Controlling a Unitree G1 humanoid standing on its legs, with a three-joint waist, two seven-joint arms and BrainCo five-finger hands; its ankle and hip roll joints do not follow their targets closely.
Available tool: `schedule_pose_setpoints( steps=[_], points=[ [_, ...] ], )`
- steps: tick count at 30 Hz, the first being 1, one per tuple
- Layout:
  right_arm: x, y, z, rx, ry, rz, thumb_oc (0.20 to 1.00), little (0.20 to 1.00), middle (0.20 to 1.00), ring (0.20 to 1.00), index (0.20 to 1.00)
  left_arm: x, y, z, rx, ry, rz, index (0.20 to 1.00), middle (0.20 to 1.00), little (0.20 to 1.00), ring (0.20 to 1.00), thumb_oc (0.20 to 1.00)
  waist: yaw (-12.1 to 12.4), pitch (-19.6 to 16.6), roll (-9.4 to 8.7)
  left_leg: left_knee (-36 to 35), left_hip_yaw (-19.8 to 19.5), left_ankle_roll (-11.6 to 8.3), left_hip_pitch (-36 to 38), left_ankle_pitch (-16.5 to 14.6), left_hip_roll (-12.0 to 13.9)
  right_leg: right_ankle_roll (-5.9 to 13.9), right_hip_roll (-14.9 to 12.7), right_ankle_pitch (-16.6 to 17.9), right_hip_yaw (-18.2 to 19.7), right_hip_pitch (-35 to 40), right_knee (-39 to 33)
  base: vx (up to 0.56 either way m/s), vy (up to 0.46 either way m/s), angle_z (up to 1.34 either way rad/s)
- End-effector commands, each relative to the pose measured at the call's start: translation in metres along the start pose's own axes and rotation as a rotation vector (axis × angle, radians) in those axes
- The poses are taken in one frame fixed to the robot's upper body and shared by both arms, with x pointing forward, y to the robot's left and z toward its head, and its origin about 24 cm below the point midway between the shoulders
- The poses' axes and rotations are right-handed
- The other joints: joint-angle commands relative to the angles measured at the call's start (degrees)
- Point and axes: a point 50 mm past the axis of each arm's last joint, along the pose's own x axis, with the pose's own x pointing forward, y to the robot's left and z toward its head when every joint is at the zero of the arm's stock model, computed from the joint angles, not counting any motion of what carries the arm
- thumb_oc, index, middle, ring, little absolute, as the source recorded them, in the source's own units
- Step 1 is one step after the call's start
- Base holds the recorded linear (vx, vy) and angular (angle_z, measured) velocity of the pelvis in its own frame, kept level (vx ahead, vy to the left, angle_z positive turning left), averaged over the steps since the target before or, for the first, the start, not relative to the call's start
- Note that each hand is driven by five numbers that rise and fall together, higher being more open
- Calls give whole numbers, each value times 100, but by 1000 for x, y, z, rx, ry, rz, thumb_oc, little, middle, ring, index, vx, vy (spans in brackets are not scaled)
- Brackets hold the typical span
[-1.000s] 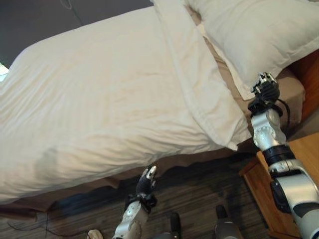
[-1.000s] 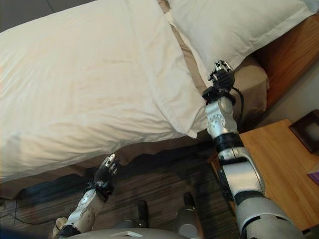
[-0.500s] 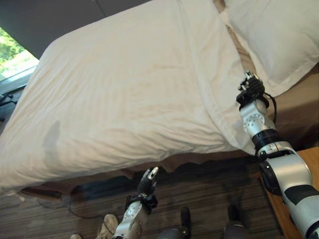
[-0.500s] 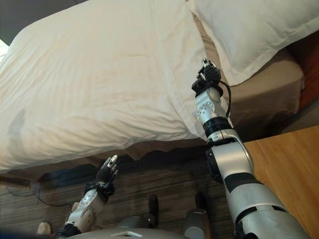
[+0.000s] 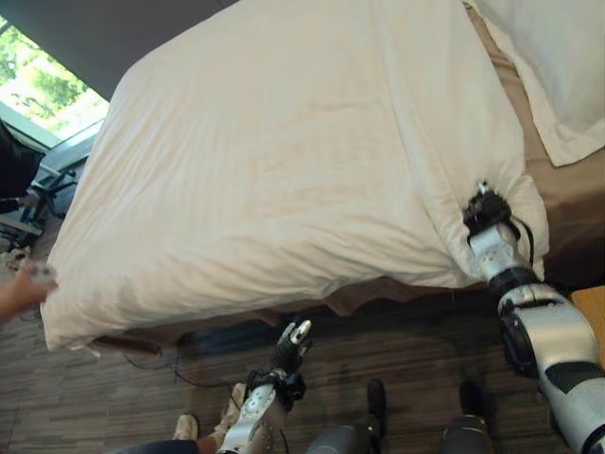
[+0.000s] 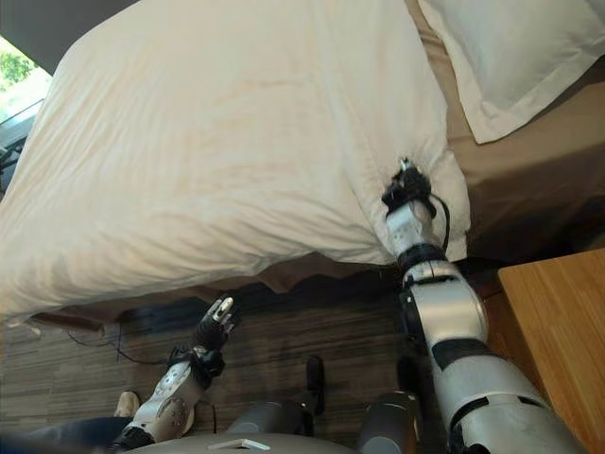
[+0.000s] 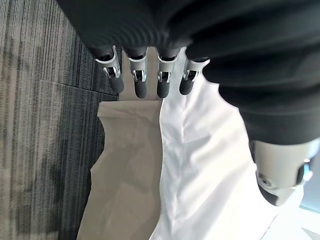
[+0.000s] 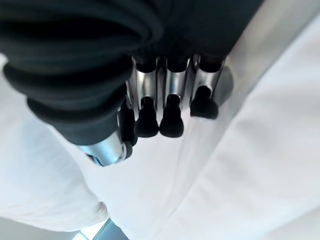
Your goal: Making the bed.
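Note:
A white duvet (image 5: 284, 151) lies spread over the bed, its near edge hanging over the tan bed skirt (image 7: 125, 170). My right hand (image 5: 487, 210) grips the duvet's near corner at the head end, where the cloth puckers around it. Its fingers (image 8: 170, 107) are closed on the white cloth. My left hand (image 5: 288, 342) hangs low over the floor beside the bed, open, with straight fingers (image 7: 140, 82) holding nothing. A white pillow (image 6: 510, 47) lies on the tan sheet (image 5: 572, 203) at the head.
At the foot end, a person's hand (image 5: 21, 288) is by the duvet's near corner. A wooden nightstand (image 6: 558, 322) stands at the lower right. White shoes (image 5: 232, 407) show on the dark striped floor (image 5: 113, 397). A window (image 5: 47, 90) is at the upper left.
The camera has swung toward the bed's foot. My right hand has come down from beside the pillow to the duvet's corner. A person's hand has appeared at the left edge.

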Motion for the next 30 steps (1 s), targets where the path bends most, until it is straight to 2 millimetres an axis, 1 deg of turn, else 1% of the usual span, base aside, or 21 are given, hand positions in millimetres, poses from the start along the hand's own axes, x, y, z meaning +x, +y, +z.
schedule_pose_setpoints(
  steps=[1, 3, 4, 5, 6, 9, 10, 12, 14, 15, 16, 17, 18, 19, 20, 21, 22, 24, 25, 27, 30],
  points=[
    [-11, -52, -43, 94, 148, -178, 200, 200, 200, 200, 200, 12, -11, 29, 59, -110, -61, 1000, 1000, 1000, 1000, 1000, -17, 384, -226, -13, 0, -237, 309, -39, -221, 57, -108, 1094, -367, 770, -1619, 36, 20, -4],
    [-26, -88, -70, 113, 213, -265, 200, 200, 200, 200, 200, 14, -10, 30, 46, -115, -49, 1000, 1000, 1000, 1000, 1000, -147, 426, -241, -13, 42, -238, 319, -64, -211, 58, -100, 1092, -338, 761, -1619, 46, 23, -12],
    [-45, -125, -94, 94, 279, -358, 200, 200, 200, 200, 200, 15, -10, 30, 38, -118, -41, 1000, 1000, 1000, 1000, 1000, -319, 464, -285, -13, 78, -243, 341, -93, -205, 54, -92, 1088, -305, 761, -1619, 49, 28, -21],
    [-59, -150, -105, 52, 321, -424, 200, 200, 200, 200, 200, 16, -13, 30, 42, -124, -48, 1000, 1000, 1000, 1000, 1000, -408, 473, -320, -13, 95, -244, 357, -113, -203, 55, -94, 1085, -285, 769, -1619, 44, 26, -16],
    [-67, -155, -114, 37, 350, -429, 200, 200, 200, 200, 200, 16, -14, 29, 38, -123, -50, 1000, 1000, 1000, 1000, 1000, -443, 466, -336, -13, 98, -239, 376, -124, -205, 53, -95, 1081, -282, 785, -1619, 29, 15, -9],
    [-87, -191, -119, -16, 373, -505, 200, 200, 200, 200, 200, 15, -13, 29, 29, -132, -43, 1000, 1000, 1000, 1000, 1000, -609, 474, -420, -13, 117, -236, 445, -165, -208, 59, -104, 1082, -257, 828, -1619, 21, 30, -5],
    [-95, -208, -114, -41, 347, -528, 200, 200, 200, 200, 200, 15, -8, 32, 9, -149, -18, 1000, 1000, 1000, 1000, 1000, -736, 456, -513, -13, 140, -230, 512, -204, -201, 67, -113, 1082, -246, 874, -1612, 18, 40, -5],
    [-95, -208, -114, -42, 348, -528, 200, 200, 200, 200, 200, 14, -8, 32, 8, -148, -18, 1000, 1000, 1000, 1000, 1000, -739, 457, -513, -13, 139, -230, 517, -204, -202, 68, -114, 1081, -248, 879, -1612, 7, 20, -9],
    [-93, -211, -102, -89, 288, -492, 200, 200, 200, 200, 200, 12, 0, 32, -4, -155, 15, 1000, 1000, 1000, 1000, 1000, -841, 416, -630, -13, 155, -222, 575, -223, -190, 64, -106, 1087, -234, 919, -1600, 11, 10, -13],
    [-93, -211, -102, -89, 289, -492, 200, 200, 200, 200, 200, 12, 0, 32, -4, -155, 15, 1000, 1000, 1000, 1000, 1000, -843, 416, -630, -13, 154, -222, 577, -223, -190, 64, -106, 1086, -235, 921, -1600, 18, 14, -8],
    [-83, -194, -82, -150, 157, -369, 200, 200, 200, 200, 200, 11, 8, 37, -9, -175, 54, 1000, 1000, 1000, 1000, 1000, -966, 389, -756, -13, 186, -216, 649, -258, -172, 65, -92, 1077, -210, 976, -1581, 2, 9, -10],
    [-84, -194, -83, -151, 159, -370, 200, 200, 200, 200, 200, 10, 8, 36, -8, -174, 56, 1000, 1000, 1000, 1000, 1000, -967, 372, -765, -13, 187, -219, 629, -239, -174, 62, -94, 1097, -207, 958, -1587, 6, 27, -4],
    [-83, -173, -60, -199, 11, -245, 200, 200, 200, 200, 200, 8, 16, 41, -1, -192, 96, 1000, 1000, 1000, 1000, 1000, -1106, 310, -887, -13, 215, -210, 697, -262, -147, 61, -81, 1094, -195, 1006, -1564, 3, 21, -5],
    [-86, -160, -44, -247, -79, -172, 282, 282, 282, 282, 282, 7, 20, 43, -1, -205, 118, 1000, 1000, 1000, 1000, 1000, -1160, 266, -942, -13, 231, -201, 730, -273, -139, 55, -73, 1091, -181, 1024, -1549, 23, 38, 1],
    [-93, -156, -36, -295, -128, -132, 1000, 1000, 1000, 1000, 1000, 6, 24, 44, 6, -209, 134, 1000, 1000, 1000, 1000, 1000, -1203, 208, -994, -13, 232, -194, 783, -297, -127, 57, -75, 1076, -197, 1069, -1535, 0, 0, 0],
    [-94, -156, -37, -296, -127, -134, 1000, 1000, 1000, 1000, 1000, 5, 24, 43, 7, -207, 134, 1000, 1000, 1000, 1000, 1000, -1204, 204, -996, -13, 229, -194, 790, -299, -127, 58, -76, 1073, -201, 1078, -1536, 44, 24, 5],
    [-104, -149, -22, -402, -213, -73, 1000, 1000, 1000, 1000, 1000, 3, 29, 47, 35, -225, 154, 1000, 1000, 1000, 1000, 1000, -1251, 106, -1104, -13, 198, -171, 928, -353, -102, 58, -74, 1029, -232, 1210, -1494, 46, 6, 4],
    [-111, -141, -16, -521, -260, -14, 1000, 1000, 1000, 1000, 1000, 1, 35, 47, 58, -225, 176, 1000, 1000, 1000, 1000, 1000, -1240, -31, -1214, -13, 177, -151, 1028, -371, -83, 50, -62, 998, -268, 1314, -1471, 33, 8, 10],
    [-111, -141, -16, -522, -259, -15, 1000, 1000, 1000, 1000, 1000, 1, 35, 47, 58, -224, 176, 1000, 1000, 1000, 1000, 1000, -1244, -30, -1215, -13, 173, -151, 1036, -373, -83, 50, -62, 995, -272, 1324, -1471, 21, 9, 14],
    [-121, -135, -14, -620, -294, 38, 1000, 1000, 1000, 1000, 1000, -2, 40, 46, 83, -222, 194, 1000, 1000, 1000, 1000, 1000, -1231, -127, -1309, -13, 151, -130, 1158, -409, -63, 45, -42, 949, -282, 1452, -1457, 42, 17, 9],
    [-128, -125, -39, -632, -217, 118, 1000, 1000, 1000, 1000, 1000, -8, 45, 36, 109, -183, 201, 1000, 1000, 1000, 1000, 1000, -1155, -269, -1457, -13, 151, -99, 1323, -447, -40, 43, -15, 938, -295, 1603, -1465, 19, 14, 5]
  ],
)
